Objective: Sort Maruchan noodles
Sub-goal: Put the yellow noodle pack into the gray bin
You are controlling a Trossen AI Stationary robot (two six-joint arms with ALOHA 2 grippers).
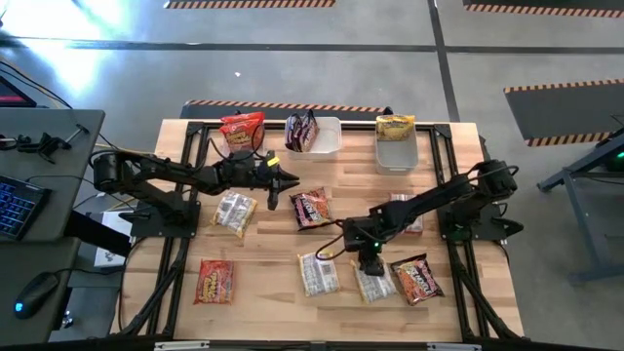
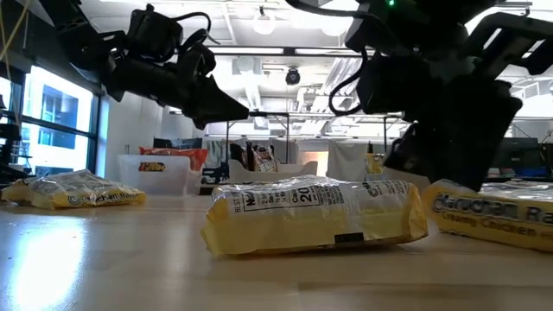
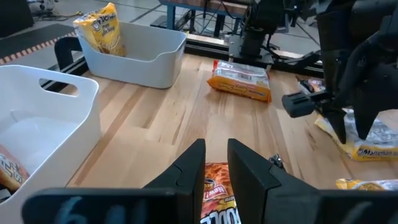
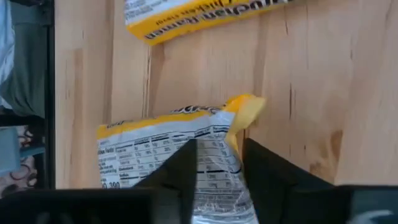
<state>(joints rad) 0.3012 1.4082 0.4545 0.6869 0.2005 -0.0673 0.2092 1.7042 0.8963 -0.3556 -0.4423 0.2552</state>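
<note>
The right gripper (image 1: 370, 270) hangs over a yellow ramen packet (image 1: 373, 282), fingers slightly spread astride its edge. The left gripper (image 1: 292, 179) hovers above the worktop (image 1: 263, 258), fingers nearly pressed together, empty.

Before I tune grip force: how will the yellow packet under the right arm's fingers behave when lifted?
The yellow packet looks crinkly with a curled corner, so its edges will probably flop. Its block shape in the low view suggests a stiff, brittle middle. The glossy wrapper may slip between the right gripper fingers.

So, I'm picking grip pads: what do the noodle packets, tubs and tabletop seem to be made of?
Noodle packets: thin glossy plastic film, judging by crinkles and crimped ends. Tubs: white, smooth, apparently rigid moulded plastic with cut-out handles. Tabletop: light wood, visible grain and joined strips, satin sheen.
</note>
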